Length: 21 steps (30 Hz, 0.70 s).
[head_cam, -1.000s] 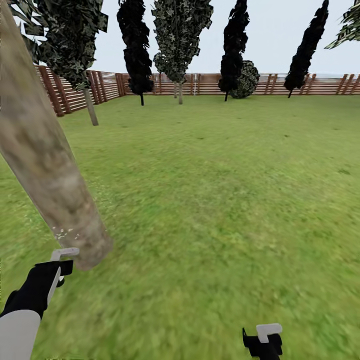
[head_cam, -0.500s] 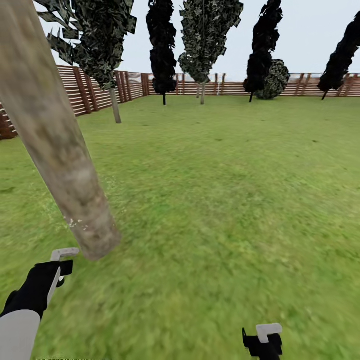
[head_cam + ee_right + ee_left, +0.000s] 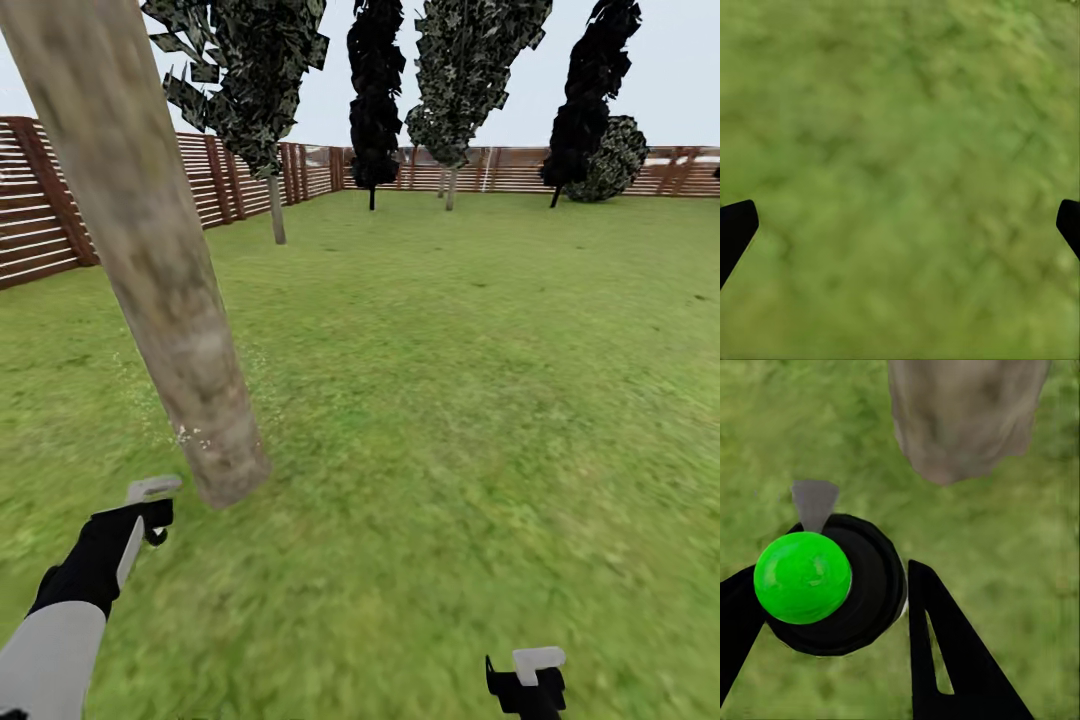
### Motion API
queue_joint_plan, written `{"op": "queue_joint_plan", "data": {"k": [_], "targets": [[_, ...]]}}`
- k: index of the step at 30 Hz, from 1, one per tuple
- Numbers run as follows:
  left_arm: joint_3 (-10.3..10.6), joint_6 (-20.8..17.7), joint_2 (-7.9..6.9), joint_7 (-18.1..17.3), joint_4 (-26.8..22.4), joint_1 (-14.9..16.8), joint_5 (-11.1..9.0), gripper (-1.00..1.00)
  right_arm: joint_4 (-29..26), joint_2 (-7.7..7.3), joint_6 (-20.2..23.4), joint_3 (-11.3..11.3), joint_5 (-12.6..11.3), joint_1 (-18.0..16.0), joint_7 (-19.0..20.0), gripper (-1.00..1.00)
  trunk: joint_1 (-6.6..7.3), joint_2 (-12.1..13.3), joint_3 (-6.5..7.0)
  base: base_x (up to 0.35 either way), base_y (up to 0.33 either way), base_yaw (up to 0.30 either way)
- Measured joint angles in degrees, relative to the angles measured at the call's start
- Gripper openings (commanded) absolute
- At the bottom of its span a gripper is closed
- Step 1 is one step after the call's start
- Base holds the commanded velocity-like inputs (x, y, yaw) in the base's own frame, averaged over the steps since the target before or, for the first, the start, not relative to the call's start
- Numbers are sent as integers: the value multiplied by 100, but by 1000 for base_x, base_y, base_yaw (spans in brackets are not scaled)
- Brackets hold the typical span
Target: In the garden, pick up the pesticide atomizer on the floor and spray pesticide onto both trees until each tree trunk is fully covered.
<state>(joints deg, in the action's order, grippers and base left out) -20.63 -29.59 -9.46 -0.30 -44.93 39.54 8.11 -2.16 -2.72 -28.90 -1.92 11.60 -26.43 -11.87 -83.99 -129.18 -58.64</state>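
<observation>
From the head camera, a thick, bare, mottled grey-brown tree trunk (image 3: 170,270) leans across the left of a wide green grass lawn (image 3: 450,400), its base meeting the grass just ahead of the robot's left gripper (image 3: 150,505). That black gripper, at the end of a white-sleeved arm, carries the pesticide atomizer (image 3: 150,492), of which a pale grey nozzle head shows, close to the foot of the trunk but apart from it. Small pale specks dot the bark low on the trunk. A brown horizontal-slat wooden fence (image 3: 240,175) rings the lawn, with dark slim cypress-like trees (image 3: 375,90) and a lighter-leaved tree (image 3: 260,70) standing before it under a pale sky. The right gripper (image 3: 528,685) sits low at the frame's lower edge, over bare grass, well apart from the trunk; from here its jaws cannot be judged.

At the left wrist, the two black fingers (image 3: 945,660) pinch the atomizer (image 3: 832,585), seen end-on as a round black body topped by a bright green ball, with a grey tapered nozzle (image 3: 814,502) pointing outward. The base of the grey-brown trunk (image 3: 960,420) stands near, beyond the nozzle, on blurred grass (image 3: 1035,570).

At the right wrist, the black fingertips (image 3: 736,225) sit spread wide at opposite edges, nothing between them but blurred green grass (image 3: 900,172).
</observation>
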Motion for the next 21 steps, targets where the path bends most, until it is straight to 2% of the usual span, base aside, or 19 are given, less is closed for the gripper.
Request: {"op": "queue_joint_plan", "data": {"k": [3,4,5,7,10,15,18,21], "targets": [[243,-45,103,0,13,454,49,-100,-1,0,0,1,0,1,0,100,0,0,0,0,0,23],[298,-52,105,0,23,580,55,-100,-1,0,0,1,1,1,-1,100,0,0,0,0,0,2],[344,-141,99,-12,52,836,64,-100,-1,0,-6,1,1,1,-6,100,0,0,0,0,0,0],[360,-413,50,-16,40,1044,95,-100,-1,-2,-8,1,1,1,-8,100,0,0,-1,0,0,0],[380,-489,17,-34,-2,1036,97,-100,-1,-2,-4,2,1,1,-8,100,0,0,-1,34,0,0],[382,-484,-4,-27,-4,1004,116,-100,-1,0,-3,1,1,1,-7,100,3,0,-1,292,0,23],[381,-473,1,-27,-10,1001,103,-100,0,0,-1,1,1,0,-8,100,3,0,-1,330,0,224],[373,-458,3,-38,-10,999,96,-100,0,0,-2,1,0,0,-8,100,0,0,-1,52,0,230]]}}
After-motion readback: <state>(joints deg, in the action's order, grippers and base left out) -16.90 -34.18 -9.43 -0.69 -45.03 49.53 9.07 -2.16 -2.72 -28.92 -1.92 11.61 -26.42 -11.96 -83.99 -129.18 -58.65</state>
